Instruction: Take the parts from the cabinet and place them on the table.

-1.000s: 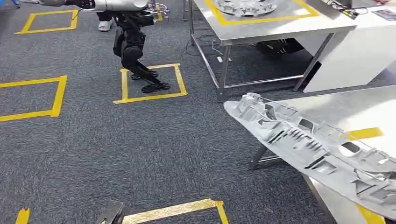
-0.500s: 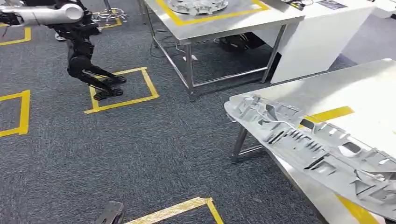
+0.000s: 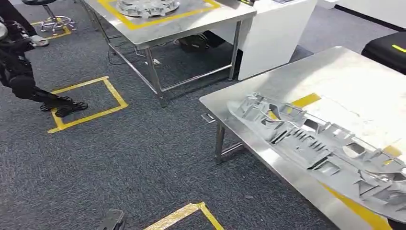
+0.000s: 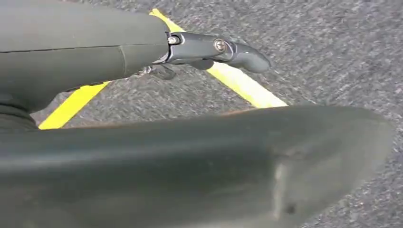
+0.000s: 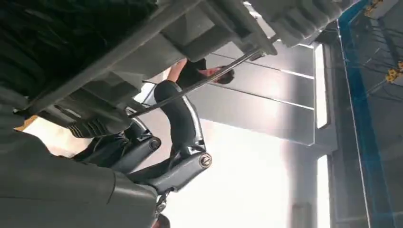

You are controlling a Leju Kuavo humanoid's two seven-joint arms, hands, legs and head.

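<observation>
A long grey cast part (image 3: 311, 139) with ribs and openings reaches in from the lower right and hangs slanted above the near steel table (image 3: 335, 76), its tip close to the table's left corner. In the right wrist view my right hand (image 5: 176, 142) grips the underside of the part (image 5: 142, 57) with curled fingers. My left hand (image 4: 209, 47) hangs over the carpet and a yellow tape line, a finger stretched out, holding nothing.
A second steel table (image 3: 201, 21) at the back carries a round cast part (image 3: 146, 5). Another robot (image 3: 19, 72) stands at the left by a yellow floor square (image 3: 86, 103). A white counter (image 3: 273, 33) and a black case (image 3: 388, 50) lie beyond.
The whole picture has slid left as the camera turned right. The near table has come further under the part, which keeps its place in my view.
</observation>
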